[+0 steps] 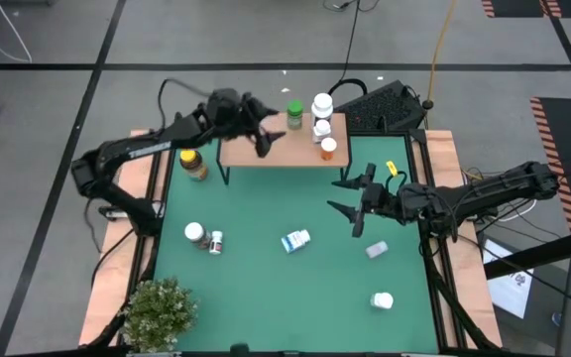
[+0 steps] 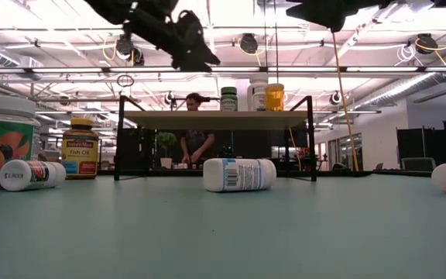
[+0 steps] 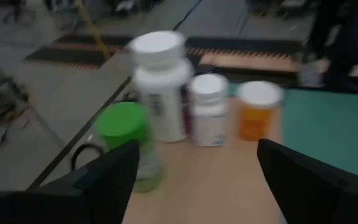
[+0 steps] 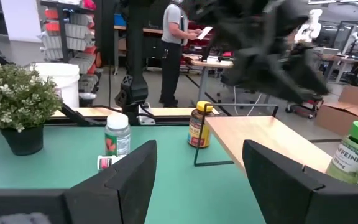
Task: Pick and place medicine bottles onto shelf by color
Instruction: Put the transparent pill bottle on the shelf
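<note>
The left end effector point(image 1: 263, 134) hangs over the left part of the shelf point(image 1: 281, 151), fingers spread apart with nothing between them. From its wrist camera I can see the two dark fingers point(image 3: 114, 177) framing the bottles on the board. There's the green bottle point(image 1: 294, 114) at the back edge of the shelf, and to its right a cluster: a tall white bottle point(image 1: 322, 104), a smaller white one point(image 1: 321, 129) just in front of it, and the orange bottle point(image 1: 328, 148) nearest the front right corner.

The right end effector point(image 1: 349, 205) hovers above the green mat, right of centre, below the shelf in the overhead shot. Its fingers are released too, wide apart and holding nothing.

Down on the table point(image 1: 266, 288), the amber bottle with the yellow cap point(image 1: 193, 164) stands upright just off the shelf's left end. Nearer the front left, a white-capped bottle point(image 1: 195, 233) stands with a small white one point(image 1: 215, 242) lying on its side right beside it. The blue-white bottle point(image 1: 296, 241) lies on its side near the middle of the mat. Over to the right, a pale bottle point(image 1: 376, 250) lies flat, and another white one point(image 1: 382, 299) lies further toward the front.

A potted plant point(image 1: 160, 311) sits at the front left corner. Beyond the table, through the shelf legs in the low shot, a person point(image 2: 195, 132) stands at a bench.
</note>
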Available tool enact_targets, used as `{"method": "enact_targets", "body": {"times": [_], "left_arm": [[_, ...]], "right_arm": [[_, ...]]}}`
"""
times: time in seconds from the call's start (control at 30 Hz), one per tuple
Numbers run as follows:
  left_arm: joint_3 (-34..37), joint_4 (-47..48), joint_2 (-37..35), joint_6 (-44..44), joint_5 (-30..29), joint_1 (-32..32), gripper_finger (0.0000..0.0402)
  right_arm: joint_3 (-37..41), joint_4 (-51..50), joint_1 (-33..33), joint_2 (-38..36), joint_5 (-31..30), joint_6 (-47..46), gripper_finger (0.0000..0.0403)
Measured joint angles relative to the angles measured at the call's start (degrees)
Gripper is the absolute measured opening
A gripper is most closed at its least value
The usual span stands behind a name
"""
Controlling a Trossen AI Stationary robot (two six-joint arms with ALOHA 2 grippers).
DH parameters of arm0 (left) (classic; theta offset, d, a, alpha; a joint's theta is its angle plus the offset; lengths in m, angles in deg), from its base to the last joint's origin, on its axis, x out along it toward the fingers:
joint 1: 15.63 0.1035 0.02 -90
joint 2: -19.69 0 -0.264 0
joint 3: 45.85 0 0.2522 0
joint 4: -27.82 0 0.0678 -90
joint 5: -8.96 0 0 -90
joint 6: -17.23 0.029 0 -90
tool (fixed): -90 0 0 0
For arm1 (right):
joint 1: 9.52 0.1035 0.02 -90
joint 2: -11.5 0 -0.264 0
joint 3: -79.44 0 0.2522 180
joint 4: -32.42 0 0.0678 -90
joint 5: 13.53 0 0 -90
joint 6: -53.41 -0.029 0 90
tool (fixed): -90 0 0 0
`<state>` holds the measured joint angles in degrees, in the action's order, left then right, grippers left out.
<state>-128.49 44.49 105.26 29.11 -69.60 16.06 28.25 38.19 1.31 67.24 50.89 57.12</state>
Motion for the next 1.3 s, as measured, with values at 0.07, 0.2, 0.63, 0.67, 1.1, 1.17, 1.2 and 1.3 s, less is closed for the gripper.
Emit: {"method": "enact_targets", "body": {"times": [0.07, 0.2, 0.63, 0.67, 1.1, 1.17, 1.2, 1.3], "left_arm": [[6.2, -3.85, -3.79, -0.15, 1.1, -2.11, 0.031], [17.45, -7.98, -10.89, -1.77, 1.87, -7.68, 0.0282], [32.58, -13.11, -15.33, -8.01, -11.11, -23.61, 0.0241], [32.77, -13.24, -14.88, -8.17, -11.14, -24.61, 0.0241], [32.74, -31.25, -5.22, -9.13, -11.34, -38.46, 0.0241], [32.72, -32.17, -3.48, -7.99, -11.33, -40.06, 0.0241], [32.72, -32.15, -2.74, -7.18, -11.34, -40.66, 0.0241], [32.72, -31.79, -0.7, -5.6, -11.34, -42.02, 0.0241]], "right_arm": [[0.0, -0.04, 0.0, 0.02, 0.02, 0.0, 0.0231], [0.0, -1.15, 0.0, 0.01, 0.09, 0.0, 0.0231], [0.02, 3.41, -0.4, 0.05, 4.67, 1.64, 0.0231], [0.02, 3.93, -0.71, 0.14, 6.37, 1.67, 0.0231], [0.04, 4.7, -5.75, 4.1, 9.3, 6.17, 0.0231], [0.04, 5.85, -4.79, 4.78, 9.99, 10.03, 0.0231], [0.04, 5.98, -4.34, 4.99, 10.85, 10.98, 0.0231], [0.04, 5.91, -3.16, 5.35, 10.87, 11.91, 0.0231]]}}
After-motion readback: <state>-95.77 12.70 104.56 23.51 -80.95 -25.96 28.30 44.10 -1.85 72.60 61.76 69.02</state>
